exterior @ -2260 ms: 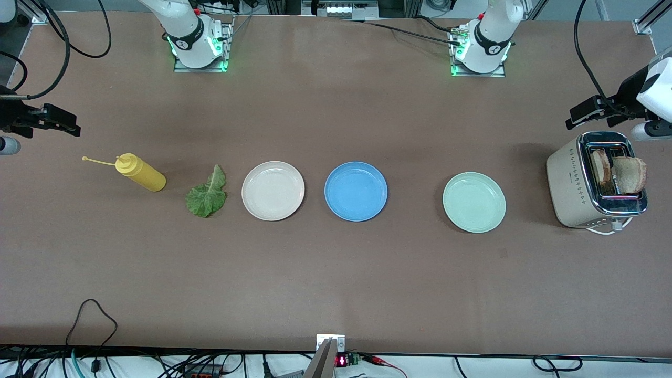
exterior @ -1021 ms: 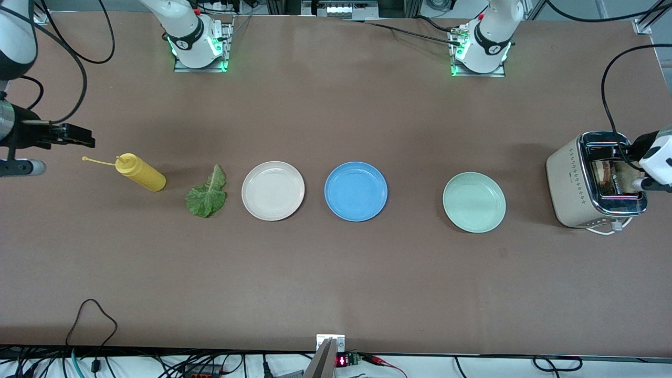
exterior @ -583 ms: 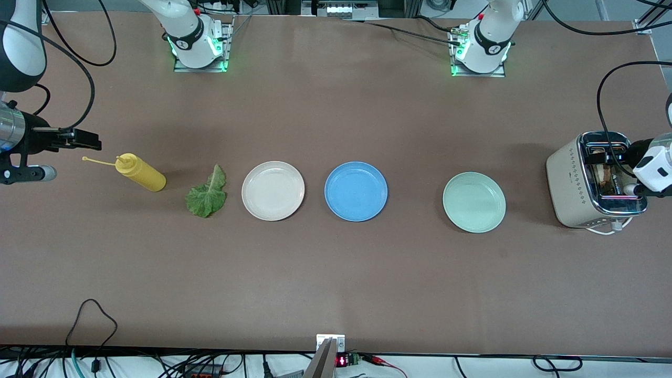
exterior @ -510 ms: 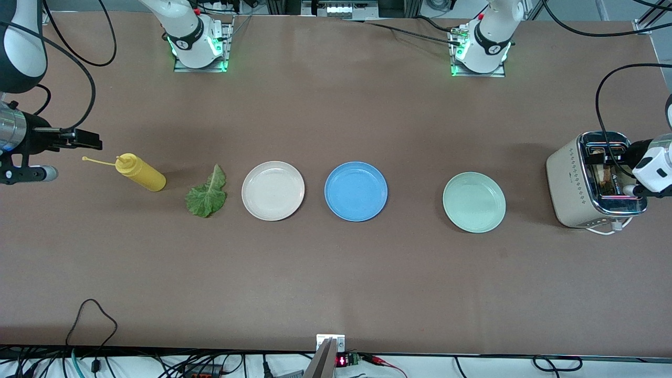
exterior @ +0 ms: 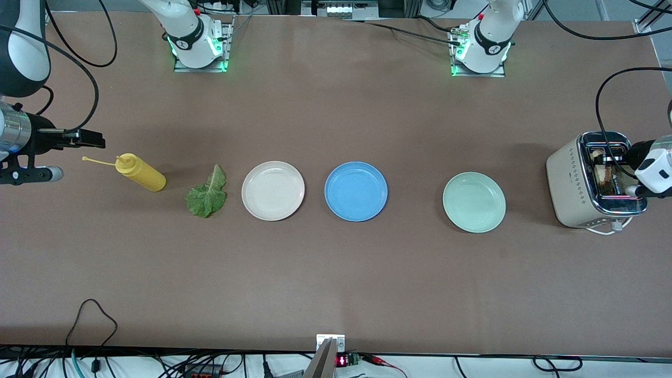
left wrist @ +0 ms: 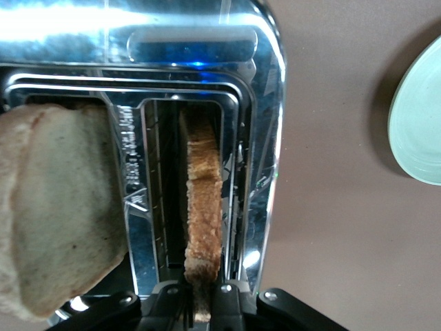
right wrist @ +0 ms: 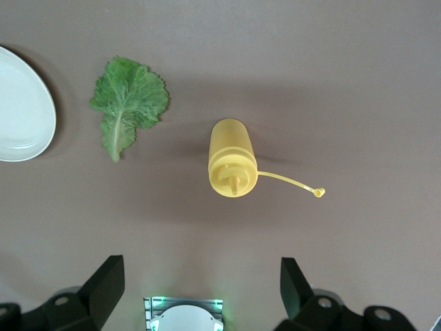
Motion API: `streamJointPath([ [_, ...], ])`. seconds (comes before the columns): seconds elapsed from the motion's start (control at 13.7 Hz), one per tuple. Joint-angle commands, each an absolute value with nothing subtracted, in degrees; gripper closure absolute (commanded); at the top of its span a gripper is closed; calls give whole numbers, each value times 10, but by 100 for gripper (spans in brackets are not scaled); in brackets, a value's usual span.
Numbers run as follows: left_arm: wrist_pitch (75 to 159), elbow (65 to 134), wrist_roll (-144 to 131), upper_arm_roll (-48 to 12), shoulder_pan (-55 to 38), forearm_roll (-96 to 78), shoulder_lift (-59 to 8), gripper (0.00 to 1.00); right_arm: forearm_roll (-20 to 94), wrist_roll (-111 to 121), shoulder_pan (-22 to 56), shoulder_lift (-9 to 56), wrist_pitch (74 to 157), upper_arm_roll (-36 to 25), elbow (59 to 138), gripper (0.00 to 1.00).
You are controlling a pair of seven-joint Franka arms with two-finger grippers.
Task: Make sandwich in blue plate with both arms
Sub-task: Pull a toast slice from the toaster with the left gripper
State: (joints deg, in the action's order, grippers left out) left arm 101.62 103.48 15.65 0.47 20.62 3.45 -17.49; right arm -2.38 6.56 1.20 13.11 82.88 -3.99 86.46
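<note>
Step in hand: pulling first bread slice (left wrist: pixel 204 200) from toaster (exterior: pixel 569 184), right edge of front frame. My left pincer (left wrist: pixel 204 303) clenched on slice's crust edge, slice upright in slot. Second slice (left wrist: pixel 58 207) leans beside it.

My right pincer (right wrist: pixel 200 289) spread wide, waiting over yellow bottle (right wrist: pixel 231 164); lettuce (exterior: pixel 206 193) near.

Blue plate (exterior: pixel 356 191) bare, frame centre.

Next, I judge: lift straight up clear of slot, then carry to blue plate.
</note>
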Motion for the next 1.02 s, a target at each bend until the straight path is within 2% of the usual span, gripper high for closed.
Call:
streamJointPath([
  [0.0,958,987,171,-3,217,36,-170,100,-24,63,12,139,827,-38,865,0],
  [0.22,822,861,171,-10,207,35,-168,100,-20,62,12,140,826,-37,872,0],
  [0.29,783,829,171,-29,203,35,-168,100,-20,63,11,140,825,-37,872,0],
  [0.51,716,804,168,-109,203,23,-159,100,-18,62,14,141,832,-37,874,0],
  [0.66,716,824,147,-162,200,-37,-166,100,-16,62,14,137,877,-37,909,0],
  [0.95,821,862,27,-222,149,-142,-207,100,-15,61,22,107,1018,-34,1019,0],
])
